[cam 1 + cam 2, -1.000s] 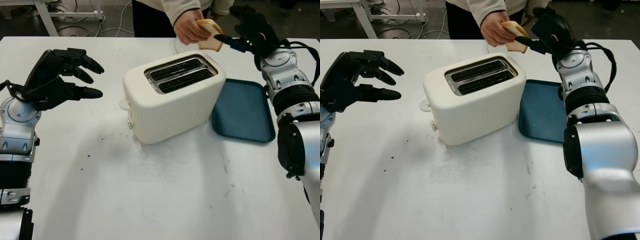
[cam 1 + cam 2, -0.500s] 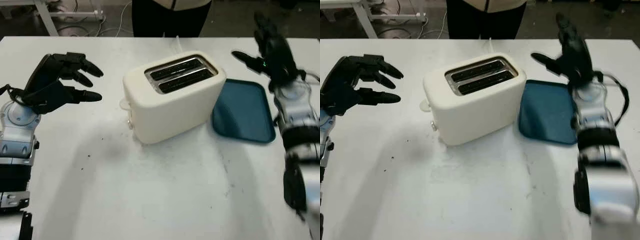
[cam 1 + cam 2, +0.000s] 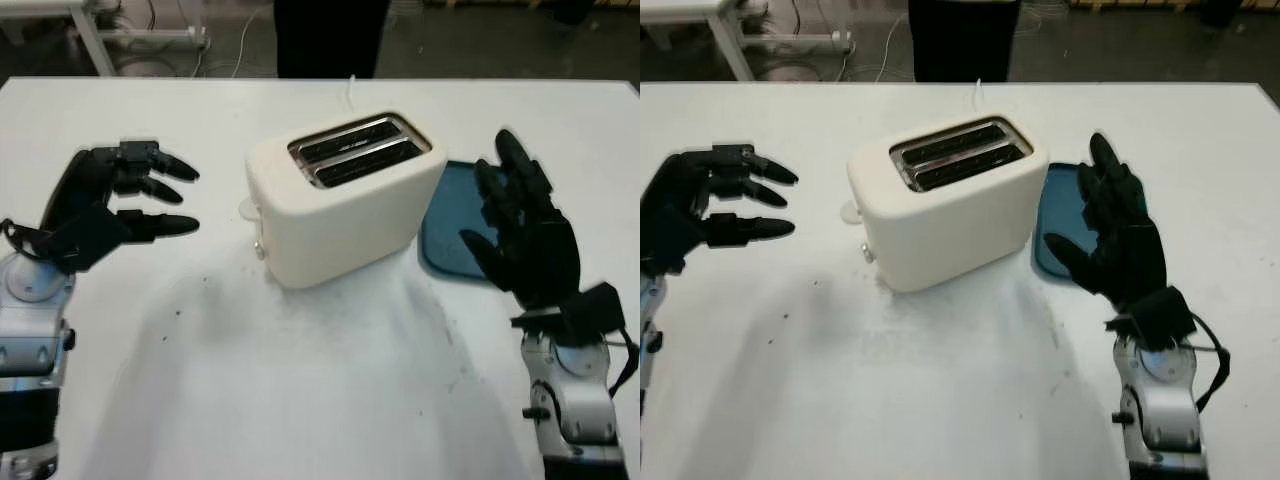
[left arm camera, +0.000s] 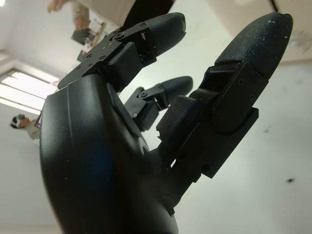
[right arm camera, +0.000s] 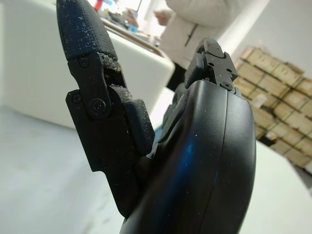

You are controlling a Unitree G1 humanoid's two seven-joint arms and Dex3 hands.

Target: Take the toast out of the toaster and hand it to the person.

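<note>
A cream toaster point(image 3: 340, 195) sits mid-bench point(image 3: 300, 400), slots bare, a blue tray point(image 3: 448, 225) just right of it. Left robot hand point(image 3: 105, 200) and right robot hand point(image 3: 525, 235) flank it, both open. A person point(image 3: 325, 35) stands at the far edge.

I saw a smooth cream plastic toaster point(image 3: 345, 205) with shiny metal slots, standing on a matt white table point(image 3: 300, 400) flecked with dark crumbs. The flat teal plastic tray point(image 3: 450, 225) looked satin; my black right hand point(image 3: 525, 240) had a glossy shell.
</note>
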